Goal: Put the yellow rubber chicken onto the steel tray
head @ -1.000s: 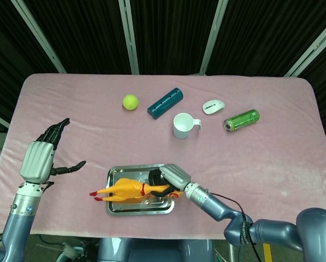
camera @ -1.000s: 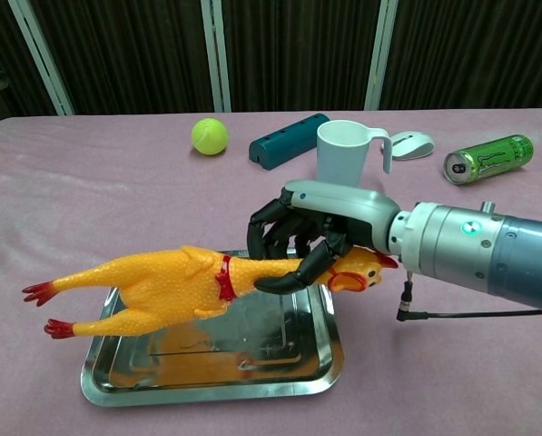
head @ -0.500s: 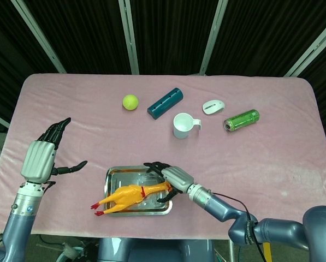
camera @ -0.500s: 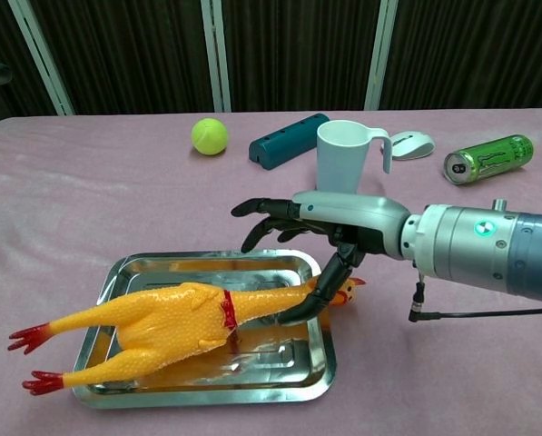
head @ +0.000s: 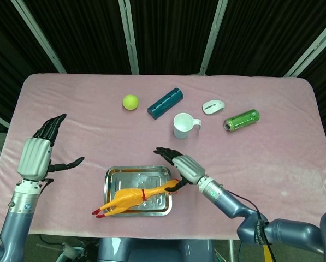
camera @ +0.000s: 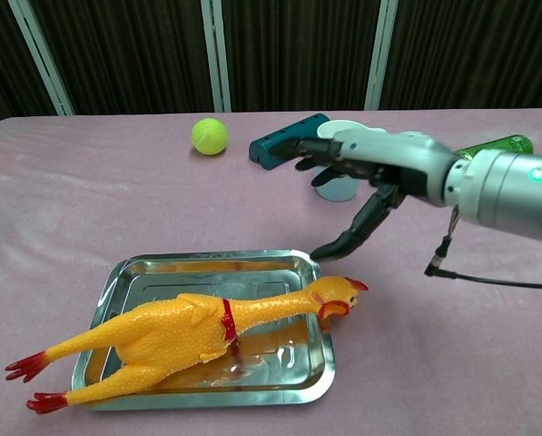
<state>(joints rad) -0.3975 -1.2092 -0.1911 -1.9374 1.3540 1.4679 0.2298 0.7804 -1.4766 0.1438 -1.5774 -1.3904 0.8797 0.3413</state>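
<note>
Lying slantwise on the tray [camera: 116, 277] with head past the 3 o'clock rim and feet past 8 o'clock, the chicken [camera: 184, 331] could tip out if nudged, both right hand [camera: 366, 173] and left hand [head: 36, 155] empty, fingers spread.

I've got bare pink worktop [head: 294, 164] on my right — open passage there; behind my right hand [camera: 379, 173], the white mug [head: 182, 125] and teal case [head: 165, 102] block.
</note>
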